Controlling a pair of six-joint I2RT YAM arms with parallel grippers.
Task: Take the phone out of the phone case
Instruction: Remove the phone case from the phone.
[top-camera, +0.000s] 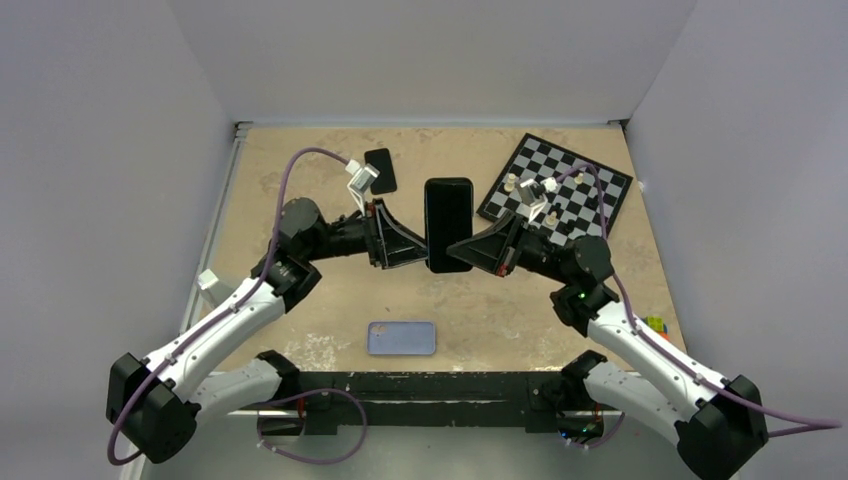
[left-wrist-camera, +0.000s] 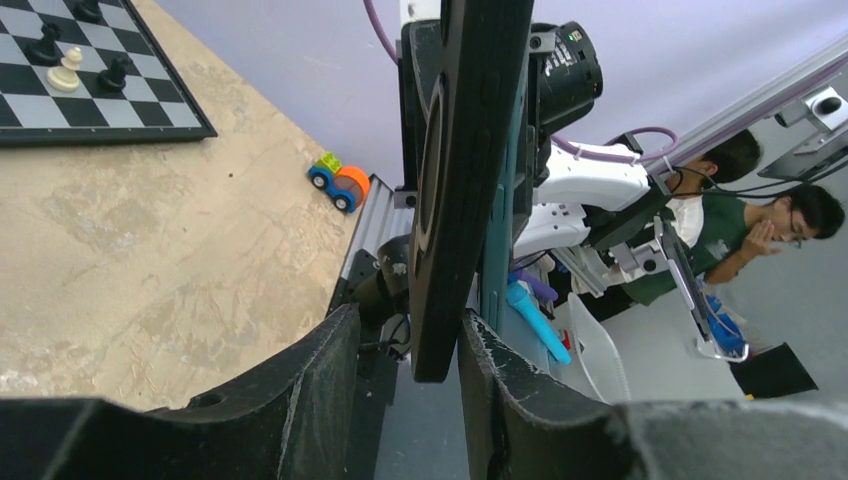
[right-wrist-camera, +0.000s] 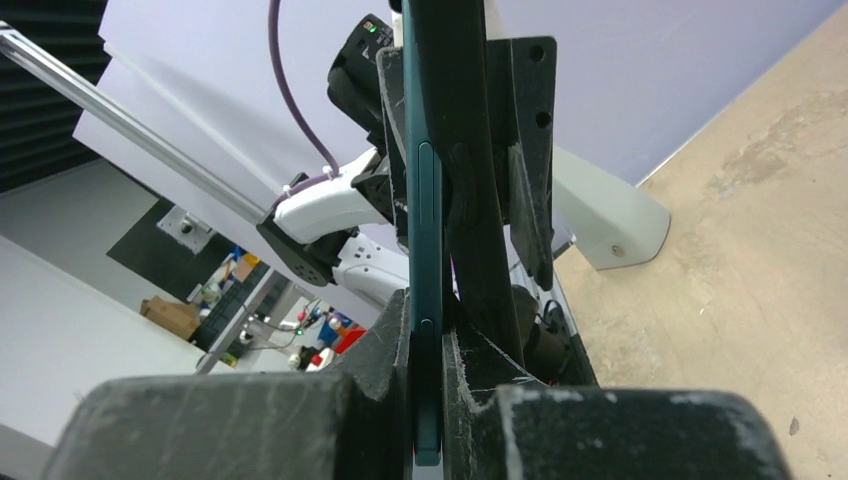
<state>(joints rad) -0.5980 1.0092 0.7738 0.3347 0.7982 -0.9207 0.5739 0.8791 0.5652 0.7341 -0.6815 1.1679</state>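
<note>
The phone (top-camera: 448, 222), black screen up, is held above the table's middle between both grippers. In the right wrist view its edge is teal (right-wrist-camera: 425, 200), and my right gripper (right-wrist-camera: 428, 320) is shut on it. A black slab (right-wrist-camera: 475, 200) slants away from its other face. In the left wrist view my left gripper (left-wrist-camera: 408, 318) straddles that black slab (left-wrist-camera: 460, 180). Its right finger touches the slab and a gap shows on the left. The pale lavender-blue phone case (top-camera: 401, 338) lies flat near the table's front edge, apart from both grippers, with no black screen showing.
A second bare black phone (top-camera: 381, 170) lies at the back. A chessboard (top-camera: 580, 210) with several pieces sits at the back right. A small colourful toy car (left-wrist-camera: 340, 182) stands at the right table edge. A white bracket (top-camera: 208, 282) is on the left edge.
</note>
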